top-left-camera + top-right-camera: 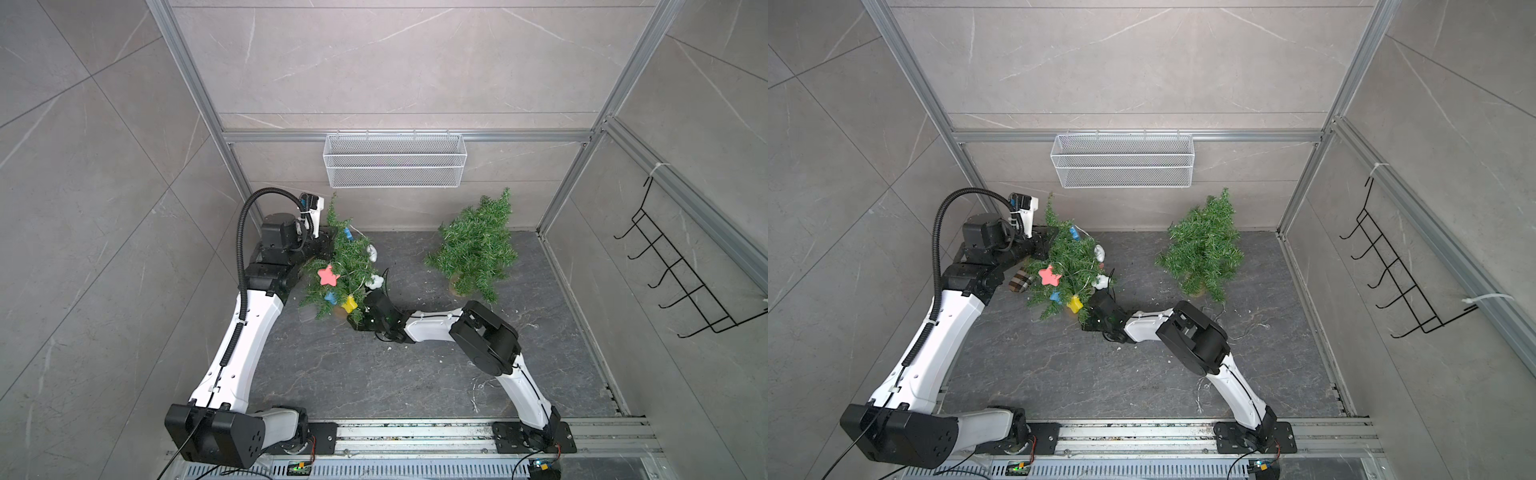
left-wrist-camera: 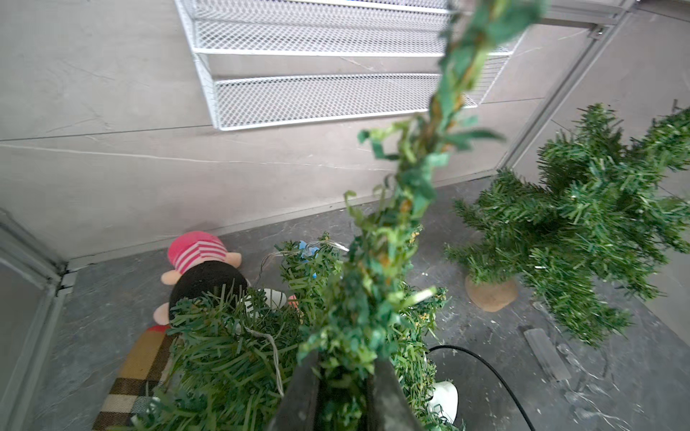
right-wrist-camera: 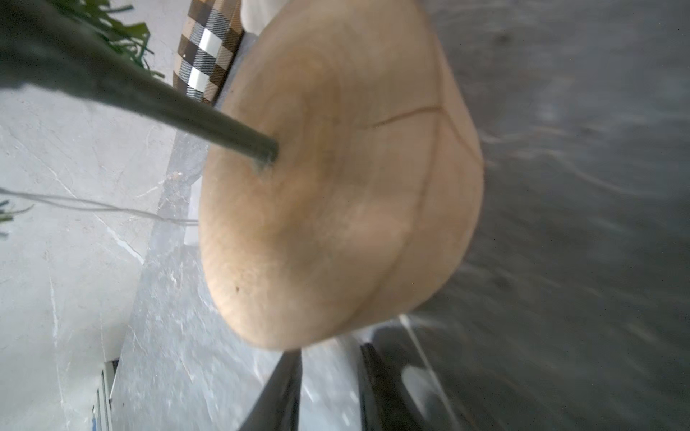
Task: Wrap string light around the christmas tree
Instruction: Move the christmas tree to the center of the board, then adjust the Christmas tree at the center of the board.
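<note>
The christmas tree [image 1: 338, 266] [image 1: 1065, 266] leans tilted at the back left of the floor in both top views. The string light [image 1: 328, 276], a thin wire with coloured star lamps, hangs over its branches. My left gripper [image 2: 343, 373] is shut on the tree's upper stem, with green needles filling the space between the fingers. The tree's round wooden base [image 3: 336, 186] and its trunk [image 3: 149, 97] fill the right wrist view. My right gripper [image 3: 330, 388] stands just short of that base, fingers a little apart with only floor between them.
A second, bare tree [image 1: 476, 249] stands at the back right. A white mesh basket [image 1: 395, 160] hangs on the back wall and a black hook rack [image 1: 685, 282] on the right wall. A plush toy [image 2: 201, 268] and plaid cloth [image 1: 1020, 282] lie behind the tilted tree.
</note>
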You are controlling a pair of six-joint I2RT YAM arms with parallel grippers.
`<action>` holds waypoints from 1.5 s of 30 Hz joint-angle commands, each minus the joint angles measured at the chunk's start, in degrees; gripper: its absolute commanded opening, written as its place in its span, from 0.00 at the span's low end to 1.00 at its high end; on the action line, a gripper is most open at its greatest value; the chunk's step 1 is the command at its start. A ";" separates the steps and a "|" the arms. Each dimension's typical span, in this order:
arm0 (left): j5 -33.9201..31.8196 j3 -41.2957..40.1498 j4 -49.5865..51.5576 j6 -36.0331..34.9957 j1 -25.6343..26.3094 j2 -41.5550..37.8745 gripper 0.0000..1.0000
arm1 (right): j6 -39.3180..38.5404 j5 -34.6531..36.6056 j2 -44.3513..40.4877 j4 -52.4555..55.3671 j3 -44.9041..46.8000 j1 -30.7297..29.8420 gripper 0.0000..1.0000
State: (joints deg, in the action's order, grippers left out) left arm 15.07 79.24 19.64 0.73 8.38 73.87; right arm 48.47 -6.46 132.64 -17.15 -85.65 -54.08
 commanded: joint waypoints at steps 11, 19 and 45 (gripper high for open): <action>-2.32 2.08 6.55 0.68 -1.93 -0.85 0.49 | 0.02 -5.60 1.57 5.86 -6.59 -0.36 0.33; -3.29 3.36 10.33 2.38 -1.95 -4.97 0.63 | 1.88 -6.51 -5.33 1.71 4.05 -0.21 0.40; -39.69 4.64 13.05 10.15 45.30 0.16 0.63 | -30.79 23.90 -54.74 59.79 8.08 9.43 0.52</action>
State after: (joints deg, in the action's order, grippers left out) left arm -23.51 85.06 38.46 7.11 51.90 71.68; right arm 23.33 9.23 80.16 30.28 -73.30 -48.25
